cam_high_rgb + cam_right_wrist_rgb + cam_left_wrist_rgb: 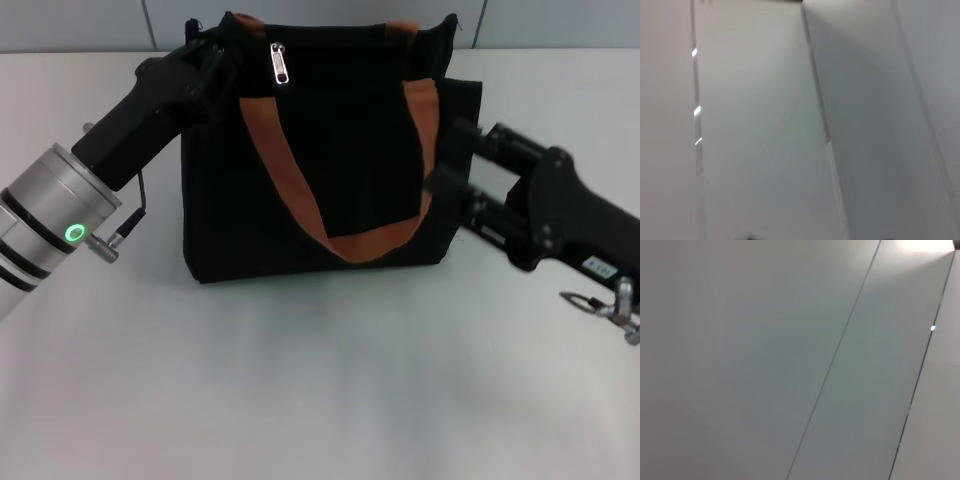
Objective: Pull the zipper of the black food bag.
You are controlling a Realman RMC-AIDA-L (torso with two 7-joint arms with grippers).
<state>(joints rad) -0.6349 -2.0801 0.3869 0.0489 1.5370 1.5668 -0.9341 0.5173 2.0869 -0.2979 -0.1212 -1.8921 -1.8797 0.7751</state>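
judged soft, light and prone to buckle: black food bag upright at upper centre, zipper hanging at top left edge, best pinched by its silver tab; left gripper beside it, jaw state indiscernible, right gripper at right side, open, jaw motion indiscernible.

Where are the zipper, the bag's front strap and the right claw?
zipper [279,63], head view, silver pull tab.
front strap [372,243], head view, bottom of loop.
right claw [450,160], head view, by bag's side.

The black food bag has orange-brown straps, a silver zipper, white table.
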